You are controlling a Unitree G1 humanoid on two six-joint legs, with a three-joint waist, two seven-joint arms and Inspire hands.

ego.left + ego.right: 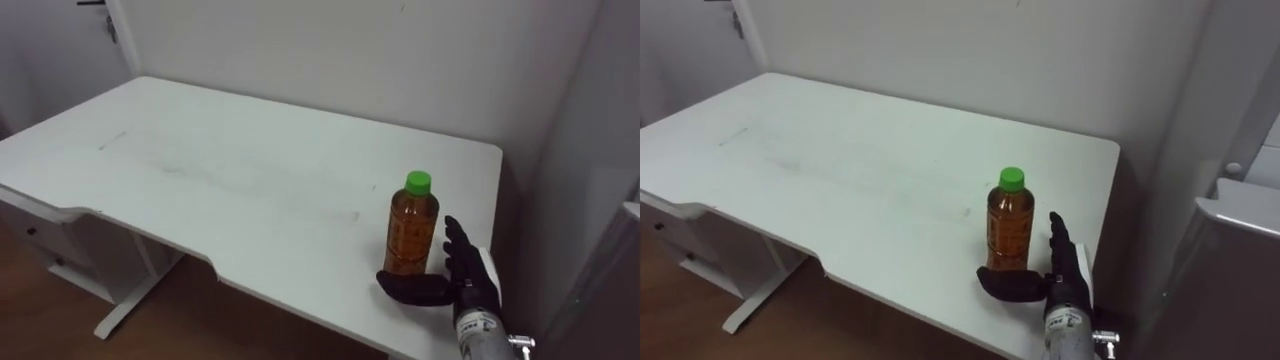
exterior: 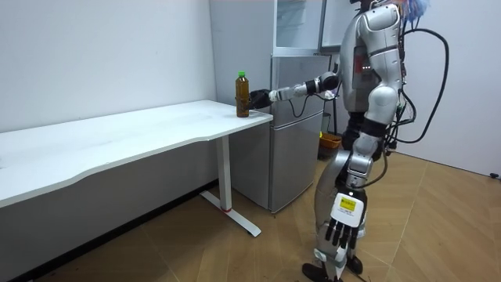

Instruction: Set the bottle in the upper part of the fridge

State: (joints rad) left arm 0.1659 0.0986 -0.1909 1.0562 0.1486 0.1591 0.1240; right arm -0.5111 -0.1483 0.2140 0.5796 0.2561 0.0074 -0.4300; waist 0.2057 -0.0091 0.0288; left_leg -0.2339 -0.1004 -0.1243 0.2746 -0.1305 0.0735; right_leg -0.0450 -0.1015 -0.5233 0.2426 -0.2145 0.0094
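Left eye view: the round amber bottle (image 1: 411,232) stands near the right front corner of the smooth white table (image 1: 200,170). The right hand (image 1: 462,282) lies open beside it, holding nothing.

Room view: the grey fridge (image 2: 296,117) stands past the table's end, and the left hand (image 2: 342,232) hangs slack.

Right eye view: the cap (image 1: 1012,179) is green. Grasping, carrying and placing seem still to do.

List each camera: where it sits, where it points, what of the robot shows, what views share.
Left eye view: on the robot's head, looking down at the white table; right hand open beside the amber, green-capped plastic bottle.
Right eye view: same head, slightly aside, same scene.
Room view: off in the room, sees most of the robot beside the grey fridge, left hand hanging.
Shared: bottle, table, right hand in all.
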